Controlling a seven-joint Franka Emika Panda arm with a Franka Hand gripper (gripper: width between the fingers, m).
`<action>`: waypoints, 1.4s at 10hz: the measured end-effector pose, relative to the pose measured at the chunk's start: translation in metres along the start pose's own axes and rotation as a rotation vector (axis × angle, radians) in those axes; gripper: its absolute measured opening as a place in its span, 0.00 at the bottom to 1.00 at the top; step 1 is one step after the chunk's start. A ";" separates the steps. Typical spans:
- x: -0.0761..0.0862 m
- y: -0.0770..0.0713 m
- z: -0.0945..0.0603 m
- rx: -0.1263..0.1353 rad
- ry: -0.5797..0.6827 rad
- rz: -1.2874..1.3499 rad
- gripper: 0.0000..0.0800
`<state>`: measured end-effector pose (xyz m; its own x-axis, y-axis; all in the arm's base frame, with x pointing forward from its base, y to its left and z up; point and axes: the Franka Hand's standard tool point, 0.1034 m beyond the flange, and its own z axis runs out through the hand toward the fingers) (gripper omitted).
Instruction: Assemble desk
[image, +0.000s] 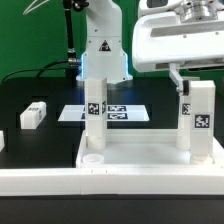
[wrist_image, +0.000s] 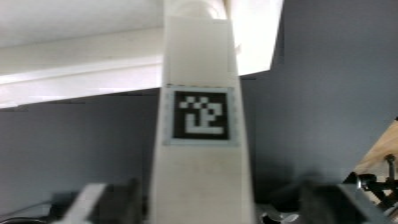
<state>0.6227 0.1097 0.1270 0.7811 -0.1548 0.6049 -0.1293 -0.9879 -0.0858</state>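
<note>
The desk panel (image: 150, 152), white with a raised rim, lies at the front with a round corner socket (image: 92, 157). Three white tagged legs stand upright on it: one at the exterior view's left (image: 95, 108), two at its right (image: 201, 115). My gripper (image: 188, 82) hangs over the top of the nearer right leg. In the wrist view that leg (wrist_image: 201, 120) fills the middle between my fingers (wrist_image: 98, 200), with a dark gap on each side. My gripper (wrist_image: 210, 208) is open around it.
A loose white leg (image: 32, 115) lies on the black table at the exterior view's left, with another white piece (image: 2, 141) at the edge. The marker board (image: 122, 113) lies behind the panel. A low white border rail (image: 40, 178) runs along the front.
</note>
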 end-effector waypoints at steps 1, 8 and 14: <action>0.000 0.000 0.000 0.000 0.000 -0.003 0.77; 0.000 0.000 0.000 0.000 0.000 -0.018 0.81; 0.037 0.027 -0.009 -0.018 -0.095 -0.013 0.81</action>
<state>0.6430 0.0769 0.1541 0.8369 -0.1434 0.5282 -0.1292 -0.9896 -0.0639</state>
